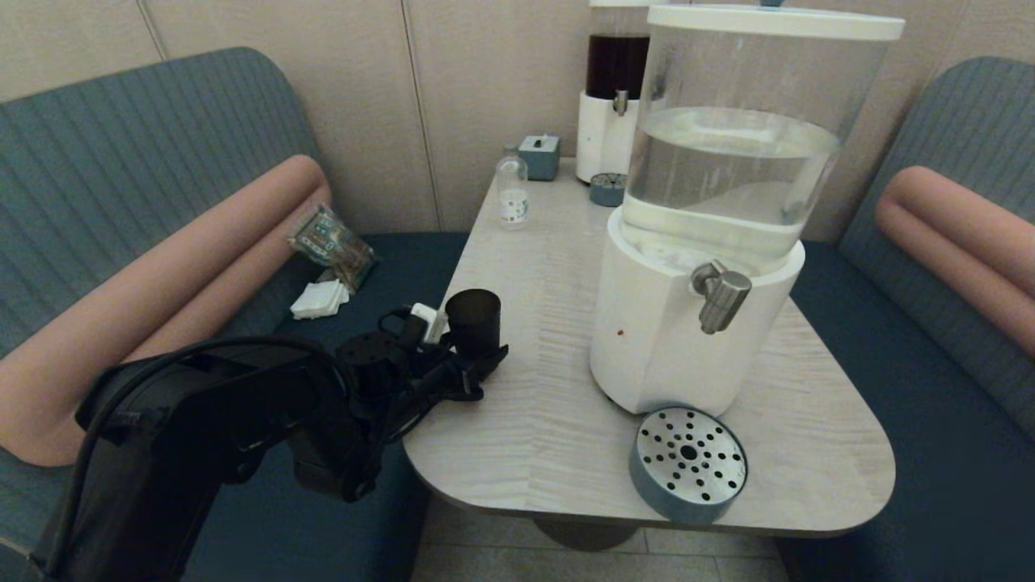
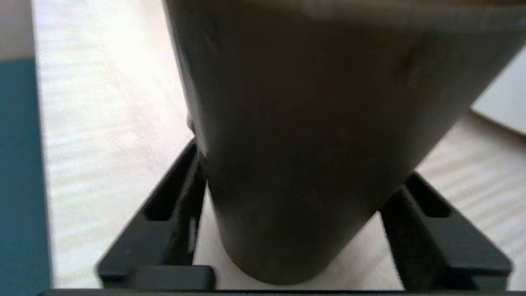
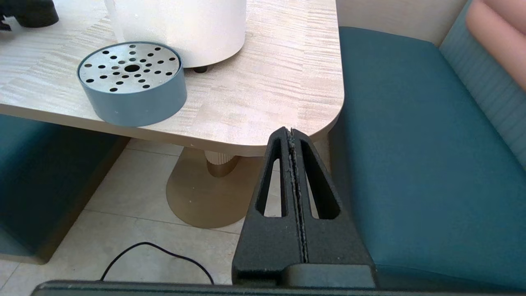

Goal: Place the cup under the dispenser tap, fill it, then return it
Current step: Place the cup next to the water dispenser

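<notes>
The matte black cup (image 1: 473,319) stands at the left edge of the table (image 1: 550,420), well to the left of the white-based dispenser (image 1: 671,347). My left gripper (image 1: 477,357) is shut on the cup low down; in the left wrist view the cup (image 2: 308,144) fills the gap and both fingers (image 2: 193,181) press its sides. The brushed-steel tap (image 1: 720,295) juts from the dispenser's front, above a round perforated drip tray (image 1: 687,465). My right gripper (image 3: 291,132) hangs shut and empty below the table's near right corner, out of the head view.
At the back stand a slim dark-liquid dispenser (image 1: 614,89), its small drip tray (image 1: 607,188), a blue box (image 1: 540,156) and a small clear bottle (image 1: 512,190). A packet (image 1: 331,242) and napkins (image 1: 319,299) lie on the left bench. The drip tray (image 3: 131,82) sits near the front edge.
</notes>
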